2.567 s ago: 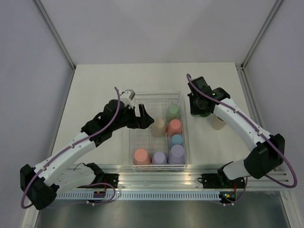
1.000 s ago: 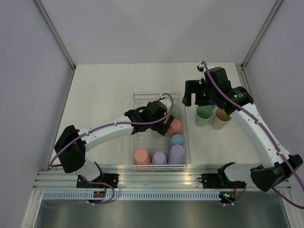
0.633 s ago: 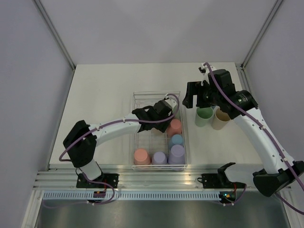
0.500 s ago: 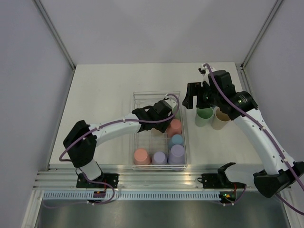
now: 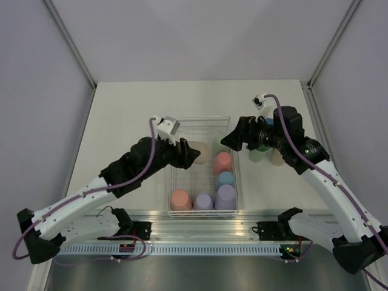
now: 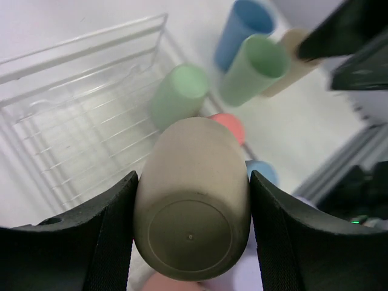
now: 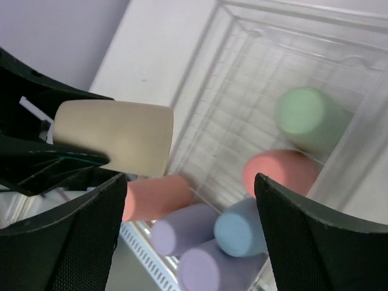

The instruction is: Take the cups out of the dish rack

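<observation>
Your left hand [image 5: 183, 154] is clamped on a beige cup [image 5: 194, 153], held on its side above the left half of the dish rack [image 5: 200, 119]. Your right hand [image 5: 232, 139] hangs over the rack's far right corner, jaws spread wide with nothing between them. Inside the rack, bottoms up: green cup [image 5: 219, 141], salmon cup [image 5: 222, 162], light blue cup [image 5: 225, 179] and lavender cup [image 5: 225, 195] down the right side, second lavender cup [image 5: 203, 201] and second salmon cup [image 5: 180, 199] along the near edge. On the desk [image 5: 133, 109] just right of the rack: darker blue cup [image 6: 242, 27], mint cup [image 6: 253, 66], tan cup [image 6: 282, 76].
</observation>
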Action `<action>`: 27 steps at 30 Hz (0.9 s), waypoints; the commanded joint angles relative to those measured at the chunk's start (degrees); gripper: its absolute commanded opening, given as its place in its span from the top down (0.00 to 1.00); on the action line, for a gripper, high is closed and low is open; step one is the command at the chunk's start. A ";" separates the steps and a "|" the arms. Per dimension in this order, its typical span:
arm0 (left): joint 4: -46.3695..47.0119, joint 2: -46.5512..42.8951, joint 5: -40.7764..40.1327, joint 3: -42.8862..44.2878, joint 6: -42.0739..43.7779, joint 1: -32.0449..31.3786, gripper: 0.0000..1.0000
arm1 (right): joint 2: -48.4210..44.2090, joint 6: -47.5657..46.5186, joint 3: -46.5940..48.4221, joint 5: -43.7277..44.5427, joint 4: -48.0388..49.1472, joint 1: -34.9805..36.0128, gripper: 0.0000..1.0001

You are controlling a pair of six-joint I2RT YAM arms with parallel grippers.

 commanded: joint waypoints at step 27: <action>52.99 -10.45 24.56 -27.65 -32.62 13.00 0.98 | -5.43 30.33 -21.96 -28.54 47.66 0.83 0.28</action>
